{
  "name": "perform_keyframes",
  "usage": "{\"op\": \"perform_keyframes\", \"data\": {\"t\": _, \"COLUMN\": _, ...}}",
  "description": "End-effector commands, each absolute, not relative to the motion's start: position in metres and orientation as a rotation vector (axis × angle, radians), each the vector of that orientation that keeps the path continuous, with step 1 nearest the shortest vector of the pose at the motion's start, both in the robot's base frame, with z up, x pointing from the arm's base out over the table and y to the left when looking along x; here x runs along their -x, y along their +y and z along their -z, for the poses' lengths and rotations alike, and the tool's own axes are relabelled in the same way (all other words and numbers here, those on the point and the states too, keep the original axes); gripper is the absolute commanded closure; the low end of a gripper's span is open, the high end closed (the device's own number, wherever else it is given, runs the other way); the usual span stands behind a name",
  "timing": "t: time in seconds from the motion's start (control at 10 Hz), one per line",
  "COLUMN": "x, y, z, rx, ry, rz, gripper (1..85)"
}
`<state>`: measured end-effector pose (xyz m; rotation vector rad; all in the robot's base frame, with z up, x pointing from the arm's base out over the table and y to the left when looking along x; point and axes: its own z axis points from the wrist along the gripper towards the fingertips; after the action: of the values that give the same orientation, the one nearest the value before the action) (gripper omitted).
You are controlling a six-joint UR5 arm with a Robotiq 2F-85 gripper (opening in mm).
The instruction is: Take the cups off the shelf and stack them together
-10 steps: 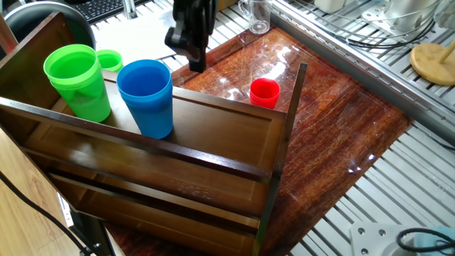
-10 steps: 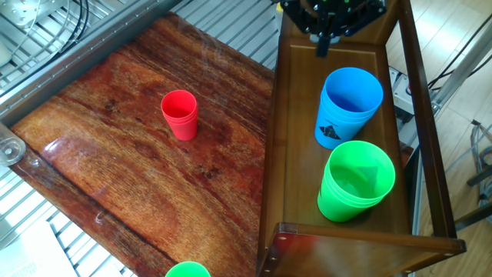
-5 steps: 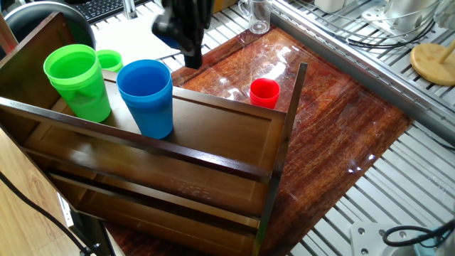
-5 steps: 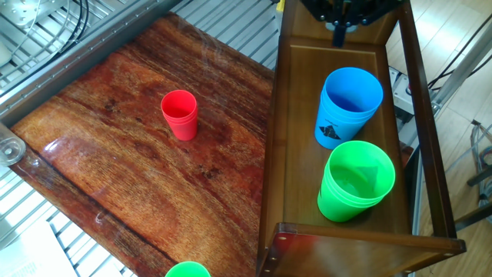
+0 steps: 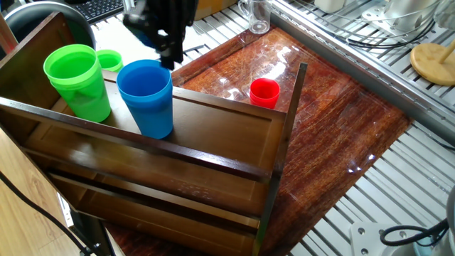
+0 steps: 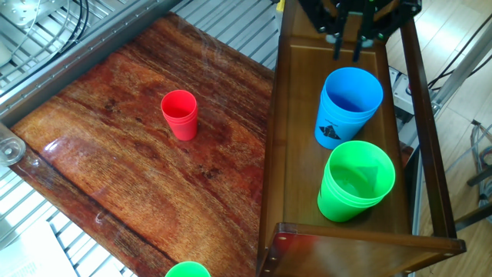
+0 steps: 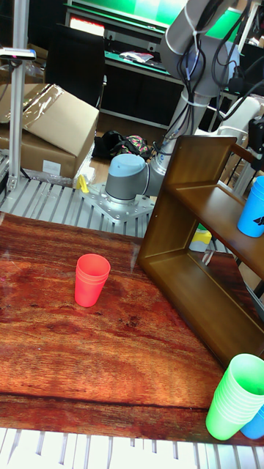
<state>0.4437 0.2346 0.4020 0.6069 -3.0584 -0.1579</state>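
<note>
The gripper [image 6: 347, 48] hangs just above the shelf [image 6: 296, 154], close beside the blue cup [image 6: 350, 106] — its two fingers apart, holding nothing. The blue cup and the green cup [image 6: 355, 181] stand side by side on the top board; the red cup [image 6: 180, 114] stands upright on the tabletop [image 6: 115, 169].

You see a plain red plastic tumbler [image 6: 180, 114], a blue tumbler with a black mark [image 6: 347, 106], a bright green tumbler [image 6: 354, 181], the last two on the dark brown wooden shelf [image 6: 296, 154], the red one on the tabletop.
</note>
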Motion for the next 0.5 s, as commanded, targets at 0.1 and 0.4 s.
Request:
{"op": "perform_keyframes", "data": {"t": 0.1, "x": -0.4609, "y": 0.235, "z": -0.3974, "rx": -0.653, "ry": -3.089, "rz": 0.147, "gripper": 46.0}}
{"op": "perform_keyframes", "data": {"t": 0.4, "x": -0.4642, "y": 0.237, "z": -0.391, "rx": -0.653, "ry": -3.09, "rz": 0.14, "gripper": 46.0}}
